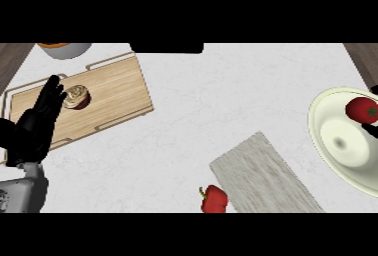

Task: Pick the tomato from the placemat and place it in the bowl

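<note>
The red tomato (362, 110) is over the upper right part of the cream bowl (332, 150), at the view's right edge. Only dark fingers of my right hand (370, 130) show there, one bit above the tomato and one below it, curled about it. The rest of that hand is cut off by the edge. The grey placemat (262, 175) lies left of the bowl with nothing on its top. My left hand (40, 117) rests open at the far left, fingers up, over a wooden board.
A wooden cutting board (111, 95) at the left carries a frosted cupcake. A red pepper (214, 199) lies at the placemat's lower left corner. A grey cup (66, 50) and a black object (166, 47) sit along the far edge.
</note>
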Controlling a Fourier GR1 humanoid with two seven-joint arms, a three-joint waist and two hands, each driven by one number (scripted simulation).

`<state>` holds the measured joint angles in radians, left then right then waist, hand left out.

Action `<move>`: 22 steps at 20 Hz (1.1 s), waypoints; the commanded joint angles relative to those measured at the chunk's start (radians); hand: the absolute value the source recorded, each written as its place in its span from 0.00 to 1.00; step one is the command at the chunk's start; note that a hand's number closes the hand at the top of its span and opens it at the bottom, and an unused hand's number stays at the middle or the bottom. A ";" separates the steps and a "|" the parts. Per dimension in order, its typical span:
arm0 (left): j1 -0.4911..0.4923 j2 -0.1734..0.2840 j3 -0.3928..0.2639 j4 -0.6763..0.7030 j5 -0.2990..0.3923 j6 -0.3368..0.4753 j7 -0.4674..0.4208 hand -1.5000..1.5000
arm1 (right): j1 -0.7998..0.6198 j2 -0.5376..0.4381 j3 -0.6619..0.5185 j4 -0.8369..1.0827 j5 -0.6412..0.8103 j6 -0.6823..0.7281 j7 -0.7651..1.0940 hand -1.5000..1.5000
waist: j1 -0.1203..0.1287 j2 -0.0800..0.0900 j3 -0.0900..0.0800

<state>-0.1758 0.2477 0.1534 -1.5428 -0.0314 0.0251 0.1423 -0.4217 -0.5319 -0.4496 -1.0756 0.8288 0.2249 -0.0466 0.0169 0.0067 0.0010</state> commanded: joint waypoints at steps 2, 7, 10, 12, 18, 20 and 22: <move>-0.053 0.009 0.013 0.015 -0.007 0.012 0.025 0.50 | -0.034 -0.044 -0.004 0.246 -0.039 -0.006 -0.205 0.00 | -0.003 -0.001 0.001; -0.016 -0.002 0.014 0.016 -0.002 0.010 0.001 0.50 | -0.095 0.019 -0.206 0.236 -0.291 0.048 -0.231 0.00 | -0.022 -0.006 0.001; 0.037 -0.014 0.004 0.005 -0.017 0.013 -0.041 0.50 | -0.153 -0.026 -0.348 0.282 -0.438 0.104 -0.232 0.00 | -0.018 -0.008 0.002; 0.024 -0.012 0.003 -0.018 -0.007 0.010 0.001 0.50 | -0.142 -0.046 -0.420 0.316 -0.523 0.163 -0.237 0.00 | -0.025 -0.011 0.002; -0.028 0.001 0.015 0.015 -0.013 0.011 0.014 0.50 | -0.056 -0.271 -0.491 0.512 -0.586 0.307 -0.260 0.00 | -0.016 -0.002 0.001; 0.057 -0.024 -0.006 -0.016 -0.020 0.006 -0.037 0.50 | -0.009 -0.348 -0.516 0.598 -0.599 0.365 -0.339 0.00 | -0.006 0.000 0.002; 0.033 -0.017 0.006 0.031 -0.020 0.002 -0.061 0.50 | 0.044 -0.399 -0.526 0.645 -0.614 0.442 -0.377 0.00 | -0.012 0.000 0.002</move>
<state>-0.1523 0.2355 0.1605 -1.5283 -0.0463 0.0299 0.1089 -0.4471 -0.8275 -0.9416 -0.5413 0.2456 0.5707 -0.3562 0.0024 0.0048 0.0025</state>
